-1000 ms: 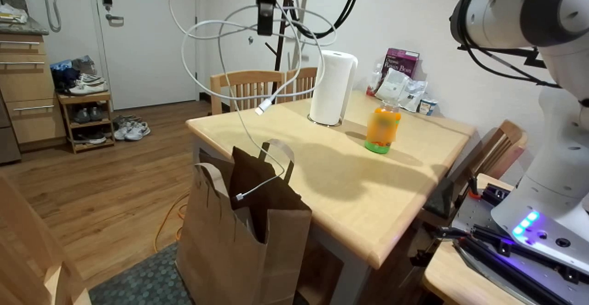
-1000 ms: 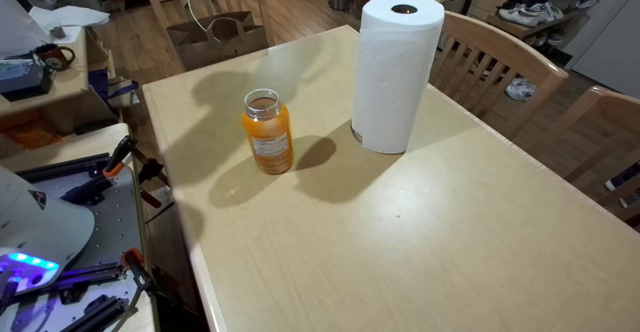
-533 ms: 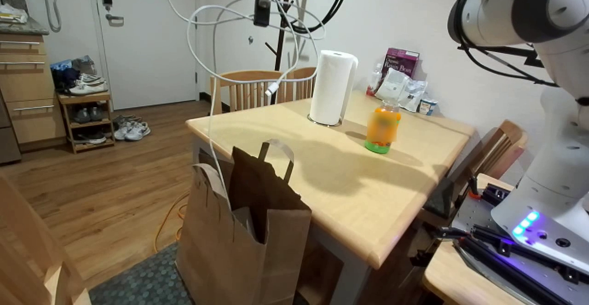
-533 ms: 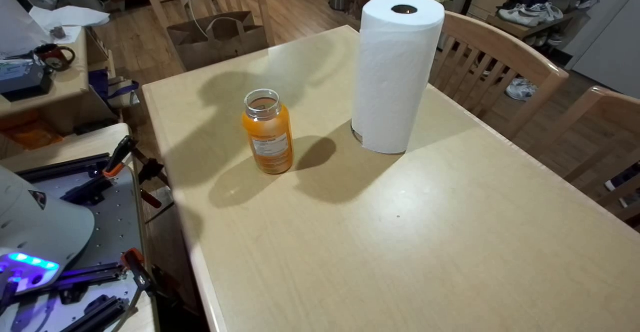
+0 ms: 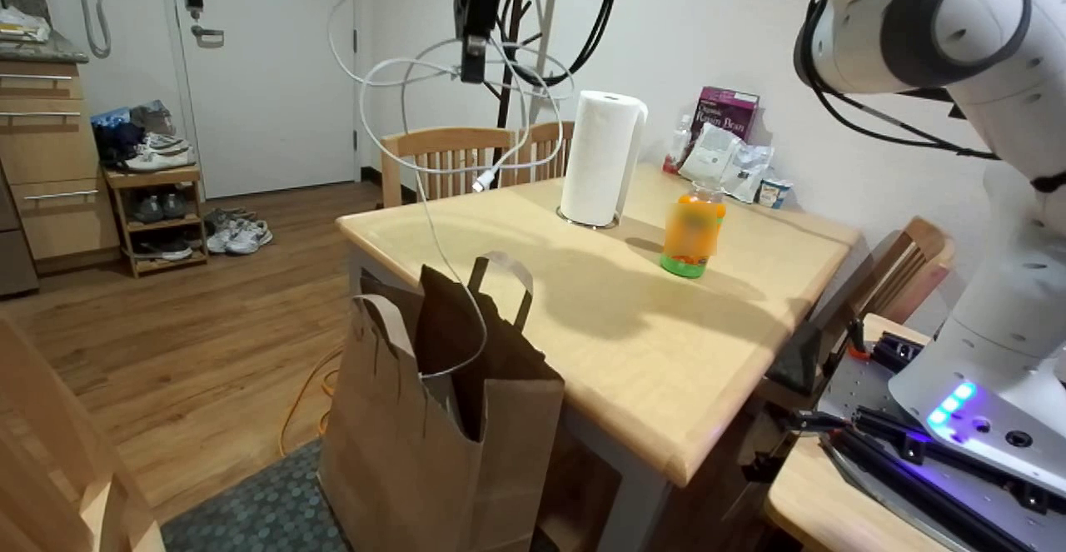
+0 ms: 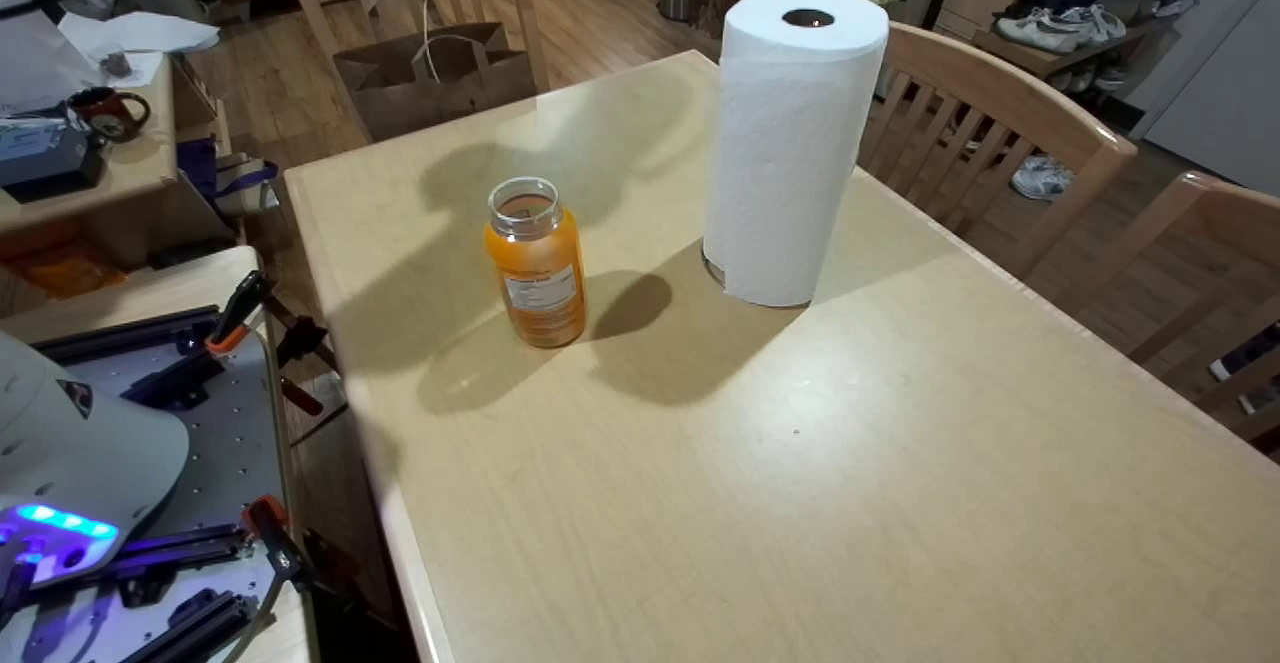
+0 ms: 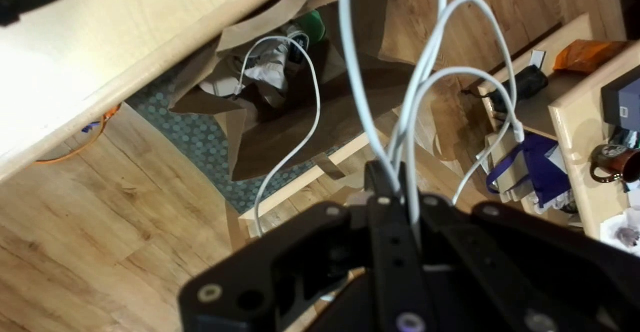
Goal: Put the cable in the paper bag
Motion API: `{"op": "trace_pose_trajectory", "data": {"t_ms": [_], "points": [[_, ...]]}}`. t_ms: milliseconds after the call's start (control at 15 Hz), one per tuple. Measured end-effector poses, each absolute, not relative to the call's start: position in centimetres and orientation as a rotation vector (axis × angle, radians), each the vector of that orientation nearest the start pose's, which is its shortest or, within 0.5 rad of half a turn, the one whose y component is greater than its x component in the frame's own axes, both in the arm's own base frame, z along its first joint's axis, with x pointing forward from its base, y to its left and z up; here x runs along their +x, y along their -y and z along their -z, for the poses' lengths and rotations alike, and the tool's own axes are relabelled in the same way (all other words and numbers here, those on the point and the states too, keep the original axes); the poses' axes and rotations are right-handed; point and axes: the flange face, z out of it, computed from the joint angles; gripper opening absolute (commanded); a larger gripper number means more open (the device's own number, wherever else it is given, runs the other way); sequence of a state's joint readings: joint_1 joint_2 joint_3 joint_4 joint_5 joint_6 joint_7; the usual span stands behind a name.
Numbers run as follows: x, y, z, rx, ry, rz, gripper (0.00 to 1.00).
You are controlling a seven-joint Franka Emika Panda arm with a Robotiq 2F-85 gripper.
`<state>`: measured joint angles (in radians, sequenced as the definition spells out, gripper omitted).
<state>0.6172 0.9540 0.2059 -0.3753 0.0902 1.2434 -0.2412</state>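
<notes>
The fingers (image 5: 473, 61) pinch the white charging cable (image 7: 355, 71) mid-bundle, presumably so its loops travel together. I hold it higher than the upright kraft paper bag (image 5: 408, 444); one end dangles at the open mouth, and centring the loops should precede release.

In an exterior view I have the tall brown kraft-paper bag (image 5: 400, 444) just beside the flat-topped pale wooden table (image 5: 658, 402); the long, thin white cable (image 5: 484, 180) hangs from my black gripper (image 5: 473, 65), higher than the bag, one strand reaching down to its mouth. On the table the white cylindrical paper-towel roll (image 5: 601, 156) stands left of the orange round jar (image 5: 693, 231), the purple cardboard box (image 5: 733, 111) behind the jar. My white jointed arm (image 5: 1012, 261) stands right of the table.
</notes>
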Motion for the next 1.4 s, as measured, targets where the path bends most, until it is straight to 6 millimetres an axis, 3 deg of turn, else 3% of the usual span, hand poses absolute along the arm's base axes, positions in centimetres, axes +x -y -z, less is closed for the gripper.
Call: {"op": "trace_pose_trajectory", "data": {"t_ms": [267, 467, 800, 1400], "points": [[59.3, -45.5, -45.8, -2.498, 1.452, -0.275, 0.02], [60.3, -44.9, -43.5, -2.469, 1.483, -0.302, 0.02], [60.9, -45.9, -39.9, -2.452, 1.533, -0.287, 0.02], [59.3, -48.9, -33.3, -2.385, 1.813, -0.359, 0.02]]}}
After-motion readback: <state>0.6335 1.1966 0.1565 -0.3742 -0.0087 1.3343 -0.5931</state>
